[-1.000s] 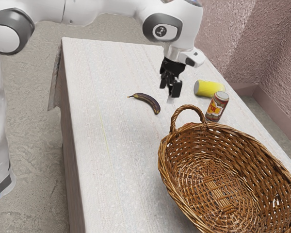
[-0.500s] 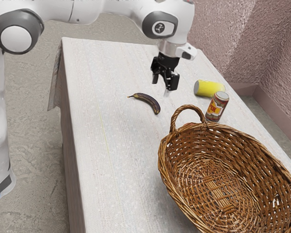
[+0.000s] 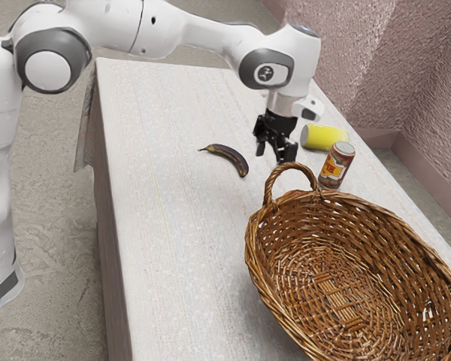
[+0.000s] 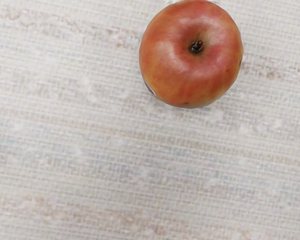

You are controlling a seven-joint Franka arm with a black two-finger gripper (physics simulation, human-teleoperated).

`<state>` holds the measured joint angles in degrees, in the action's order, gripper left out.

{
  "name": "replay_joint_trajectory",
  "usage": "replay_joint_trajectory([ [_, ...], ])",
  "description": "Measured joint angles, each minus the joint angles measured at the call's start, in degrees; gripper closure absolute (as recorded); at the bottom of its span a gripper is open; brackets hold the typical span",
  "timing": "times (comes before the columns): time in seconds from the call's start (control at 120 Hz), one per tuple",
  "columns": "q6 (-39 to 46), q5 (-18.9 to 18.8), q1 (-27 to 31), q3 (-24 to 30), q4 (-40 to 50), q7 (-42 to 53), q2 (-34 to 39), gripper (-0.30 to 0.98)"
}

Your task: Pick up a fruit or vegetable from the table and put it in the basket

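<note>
Arm: in it comes from the exterior view's upper left, reaching across the table (image 3: 184, 248), elbow up and the last section dropping down.
Hand: fingers pointing down, the gripper (image 3: 273, 153) hangs above the far part of the table, between the banana and the yellow can as the exterior view has it, and beyond the basket's handle (image 3: 269, 184).
Fingers: apart, and there's a gap between them.
Change in the hand: half a second on, it has swung toward the exterior view's right and come nearer the basket, with its tips lower in that view.
Change on the table: the banana, both cans and the basket haven't budged.
Apple: there it is in the wrist view, a red and yellow apple (image 4: 190, 75) resting on the pale cloth (image 4: 140, 170), stem hollow facing the camera.
Banana: dark and curved, the banana (image 3: 229, 158) lies to the exterior view's left of the gripper, out on the table.
Cans: the yellow can (image 3: 328, 138) is on its side at the far right, with the labelled can (image 3: 336, 165) upright just nearer.
Basket: big and woven, the basket (image 3: 346, 289) takes the near right, its handle toward the gripper.
</note>
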<state>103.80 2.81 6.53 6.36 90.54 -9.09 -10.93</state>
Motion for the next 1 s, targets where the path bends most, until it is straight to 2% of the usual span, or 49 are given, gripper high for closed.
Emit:
replay_joint_trajectory([
  [0.492,0.90,-0.70,4.57,5.90,-6.91,-0.29,-9.06,0.00],
  [1.0,0.81,-0.78,5.48,8.68,-13.22,-0.40,-15.95,0.00],
])
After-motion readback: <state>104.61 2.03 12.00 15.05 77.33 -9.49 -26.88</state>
